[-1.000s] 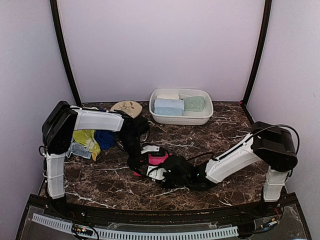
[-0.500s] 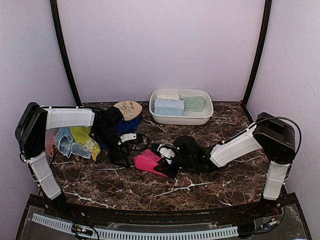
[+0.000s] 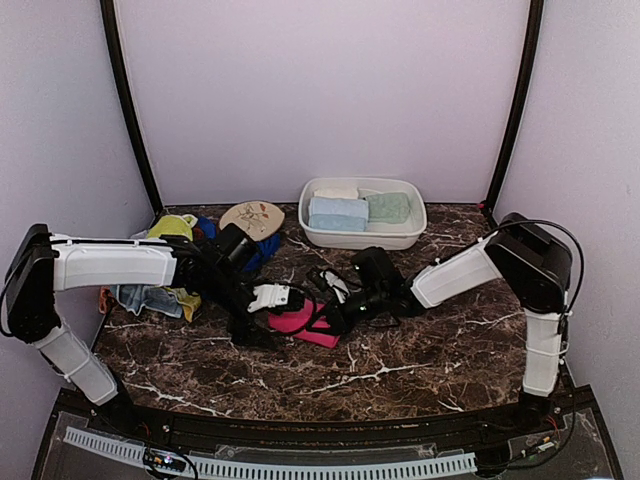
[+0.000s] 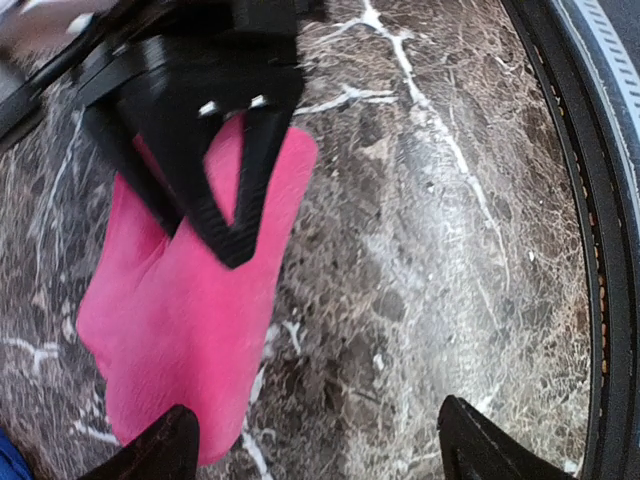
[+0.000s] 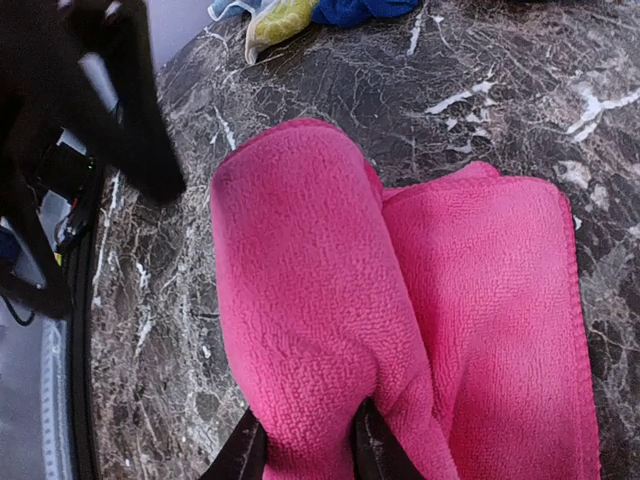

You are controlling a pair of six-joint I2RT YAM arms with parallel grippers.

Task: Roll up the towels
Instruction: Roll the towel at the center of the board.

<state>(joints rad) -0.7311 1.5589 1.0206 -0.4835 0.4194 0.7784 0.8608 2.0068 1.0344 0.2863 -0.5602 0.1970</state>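
Towel (image 3: 298,323), hot pink, lies mid-counter (image 3: 430,350), partly folded. Right wrist view shows what the top view hides: right gripper (image 5: 305,445) fingers pinching a thick fold of the towel. Left wrist view shows left gripper (image 4: 320,450) fingers spread wide, holding nothing, the towel just above-left of them. Only the top view shows the white basin (image 3: 400,238) with rolled towels (image 3: 338,213) at the back. Versus a second ago, the left elbow has swung far left and the left gripper has backed off the towel.

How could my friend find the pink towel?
Look at the dark marble table. Near its middle, in front of the white basin, lies the pink towel. It alone is hot pink; the heap at the table's left is blue and yellow.
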